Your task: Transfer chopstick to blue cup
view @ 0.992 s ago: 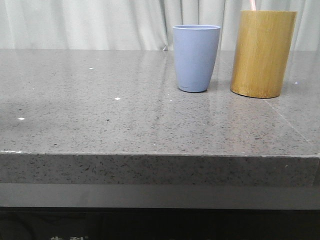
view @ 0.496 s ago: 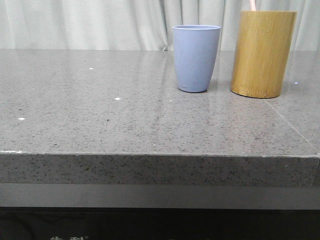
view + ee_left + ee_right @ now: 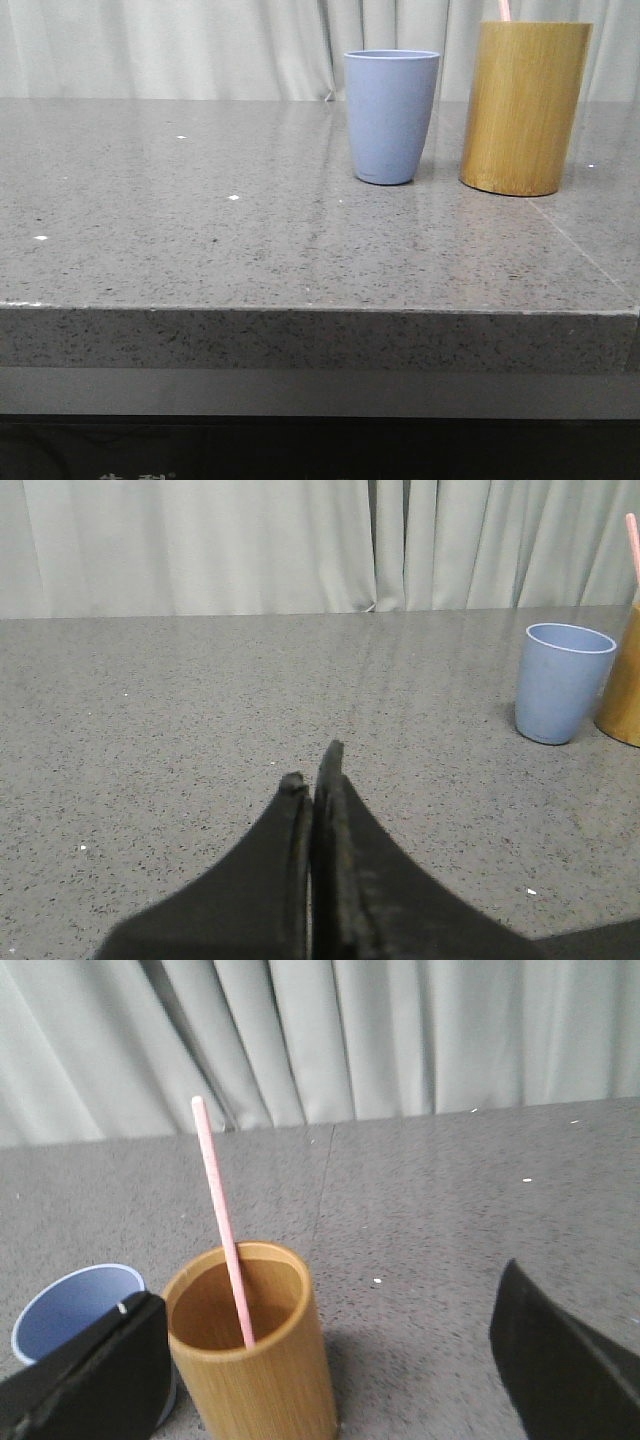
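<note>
Standing near the desk's (image 3: 300, 260) far right corner were one blue cup (image 3: 391, 115) and one bamboo holder (image 3: 524, 105); one chopstick (image 3: 222, 1215) leaned inside it, tip up. Left gripper (image 3: 315, 770) was closed, empty; right gripper (image 3: 330, 1360) gaped wide.

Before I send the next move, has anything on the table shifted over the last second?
Nothing visibly moved. The blue cup stands where it was beside the bamboo holder, and the chopstick is not yet out of the holder, nothing gripping it.
</note>
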Motion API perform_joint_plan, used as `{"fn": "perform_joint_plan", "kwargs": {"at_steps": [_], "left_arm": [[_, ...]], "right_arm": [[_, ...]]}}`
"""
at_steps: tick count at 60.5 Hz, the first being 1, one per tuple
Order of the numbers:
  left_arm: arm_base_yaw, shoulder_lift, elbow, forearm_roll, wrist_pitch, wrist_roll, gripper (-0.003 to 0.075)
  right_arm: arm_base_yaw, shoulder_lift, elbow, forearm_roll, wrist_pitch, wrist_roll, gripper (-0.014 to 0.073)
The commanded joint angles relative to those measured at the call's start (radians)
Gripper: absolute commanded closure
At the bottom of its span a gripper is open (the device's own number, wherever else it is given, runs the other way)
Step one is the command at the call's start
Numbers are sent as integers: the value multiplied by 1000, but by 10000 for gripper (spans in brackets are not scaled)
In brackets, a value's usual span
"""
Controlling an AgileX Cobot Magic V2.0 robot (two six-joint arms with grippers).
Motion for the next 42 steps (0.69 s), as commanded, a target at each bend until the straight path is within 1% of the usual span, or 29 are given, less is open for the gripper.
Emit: {"fn": "perform_joint_plan", "kwargs": {"at_steps": [1, 7, 14, 30, 42], "left_arm": [[2, 12, -21, -14, -73, -9, 738], [2, 12, -9, -14, -66, -9, 738], [2, 12, 0, -14, -65, -9, 738], [2, 12, 0, -14, -70, -9, 738], [2, 12, 0, -14, -70, -9, 738]], "right_arm": [[38, 117, -126, -31, -46, -8, -62], [87, 238, -232, -31, -43, -8, -62], [119, 356, -331, -31, -48, -8, -62], [120, 585, -519, -31, -46, -8, -62], [117, 669, -604, -31, -17, -8, -61]]}}
